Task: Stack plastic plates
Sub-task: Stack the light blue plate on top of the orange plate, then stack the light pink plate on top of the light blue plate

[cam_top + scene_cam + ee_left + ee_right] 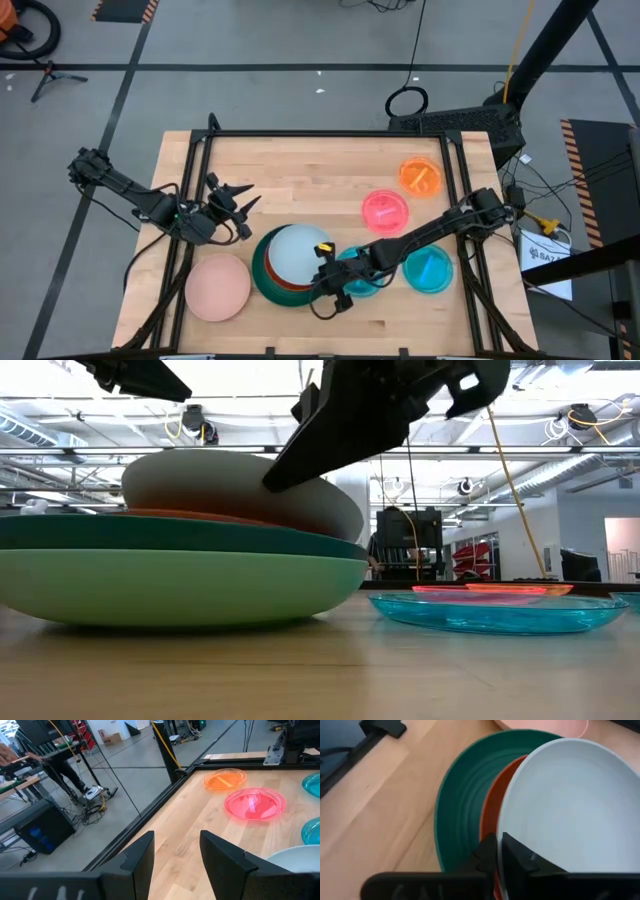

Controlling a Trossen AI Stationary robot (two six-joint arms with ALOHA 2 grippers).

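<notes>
Pinching pale blue plate [570,805] rim, right claw [328,272] holds it atop stack [268,272] at desk [300,170] front; left claw [228,205] open, idle beyond; salmon plate [218,287] lies nearer left arm.

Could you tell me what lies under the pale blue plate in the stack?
Under the pale blue plate sits a rust orange plate, then a dark green one, with a light green plate at the bottom. The right gripper pinches the pale blue plate's rim. Most of the orange plate is covered.
</notes>
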